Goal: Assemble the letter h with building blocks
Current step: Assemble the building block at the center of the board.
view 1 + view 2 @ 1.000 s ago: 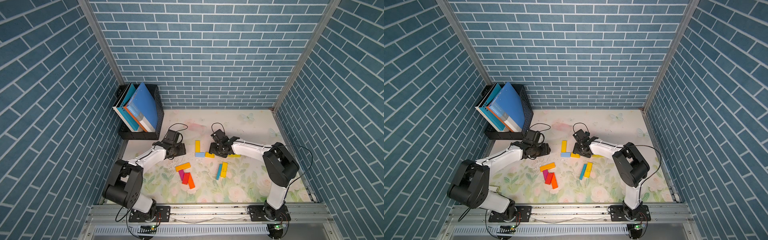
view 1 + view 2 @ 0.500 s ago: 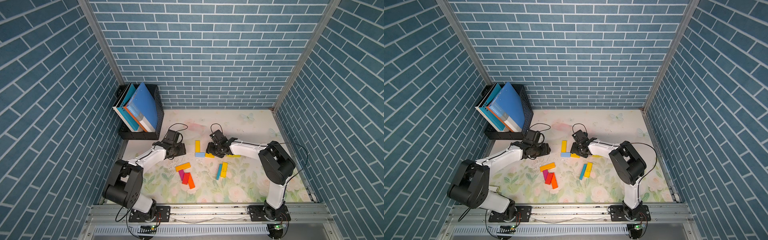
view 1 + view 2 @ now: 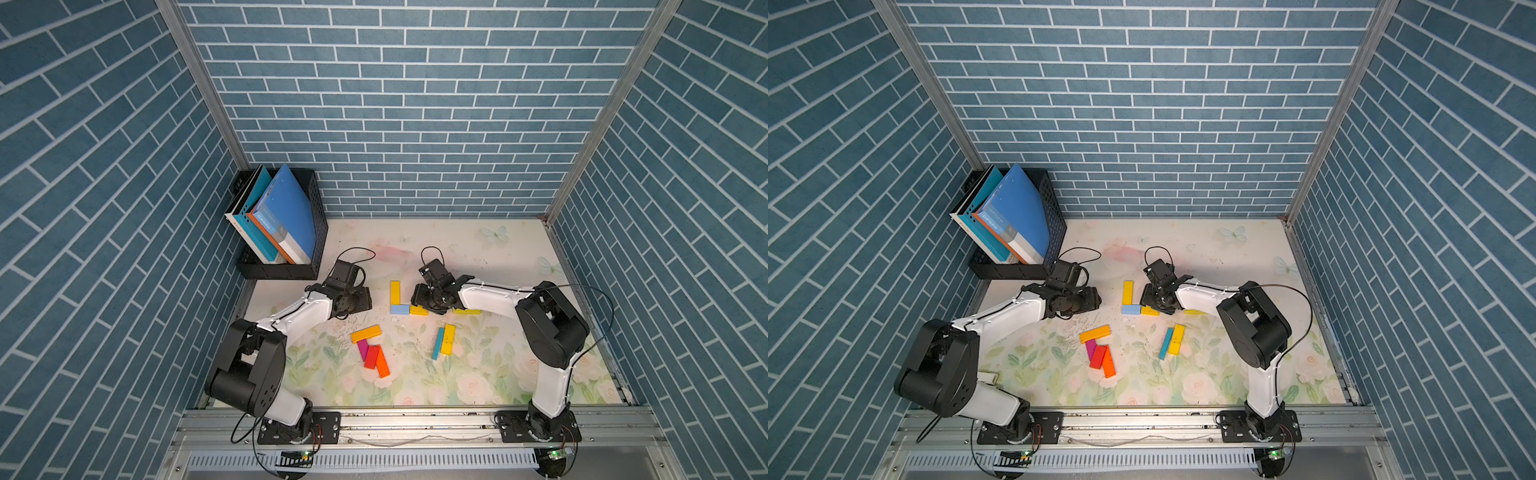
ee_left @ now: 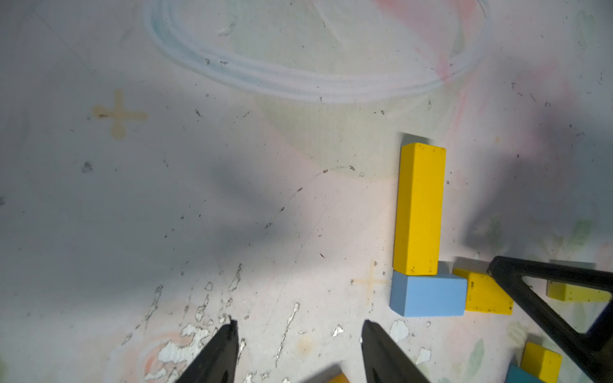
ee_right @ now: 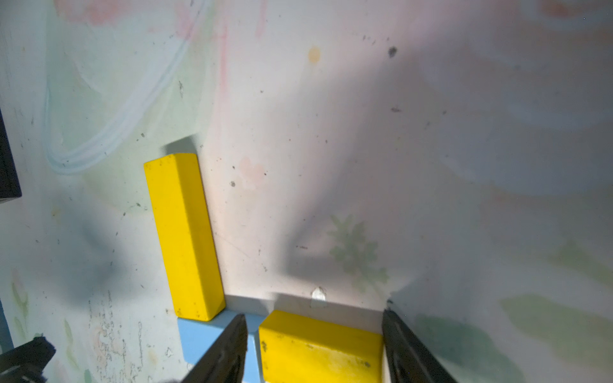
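Observation:
Several building blocks lie flat on the floral mat. A long yellow block meets a light blue block at its near end, and a short yellow block lies beside the blue one. My right gripper is open, and its fingers straddle that short yellow block, with a narrow gap showing on one side. My left gripper is open over bare mat, with nothing between its fingertips. Loose in front lie orange-yellow, magenta, red, orange, teal and yellow blocks.
A black rack with big blue books stands at the back left corner. Another yellow block lies partly under my right arm. Blue brick walls enclose the mat on three sides. A metal rail runs along the front.
My right gripper has shifted slightly left towards the light blue block, with its jaws narrowing a little around the short yellow block. The left arm has stayed still.

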